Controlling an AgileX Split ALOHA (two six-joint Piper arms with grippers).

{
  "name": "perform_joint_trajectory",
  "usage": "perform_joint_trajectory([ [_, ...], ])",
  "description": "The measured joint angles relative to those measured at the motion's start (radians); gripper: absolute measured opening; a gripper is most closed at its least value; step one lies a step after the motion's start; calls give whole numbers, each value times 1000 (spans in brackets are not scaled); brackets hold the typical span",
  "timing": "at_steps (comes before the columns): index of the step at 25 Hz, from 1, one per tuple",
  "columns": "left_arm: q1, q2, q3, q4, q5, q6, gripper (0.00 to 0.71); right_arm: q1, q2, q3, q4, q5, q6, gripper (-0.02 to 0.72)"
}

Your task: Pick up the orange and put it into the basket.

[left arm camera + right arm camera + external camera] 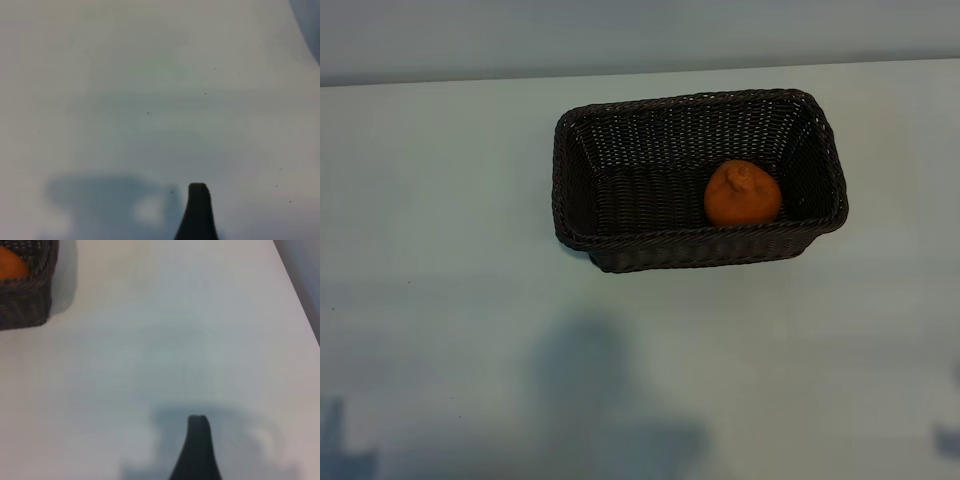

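Observation:
The orange (742,195) lies inside the dark-brown wicker basket (700,237), in its right half, knobby stem end up. Neither gripper touches it. The right wrist view catches a corner of the basket (25,305) with a slice of the orange (12,267) in it, far from my right gripper. Only one dark finger (197,450) of that gripper shows, above bare table with nothing against it. One dark finger (198,212) of my left gripper shows likewise over bare table, holding nothing. Both grippers stand open, away from the basket.
The basket stands toward the back of a white table (440,250), whose far edge (640,75) runs just behind it. A soft shadow (600,400) falls on the near middle. The right wrist view shows a table edge (300,305).

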Motion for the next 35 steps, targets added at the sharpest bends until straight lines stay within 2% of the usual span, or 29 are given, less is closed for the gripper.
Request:
perform_joint_trajectory([
  [12,0,0,0,0,0,0,593,0,0,35,-1,-76,50,541],
  [22,0,0,0,0,0,0,593,0,0,35,-1,-79,52,466],
  [35,0,0,0,0,0,0,593,0,0,35,-1,-80,53,458],
])
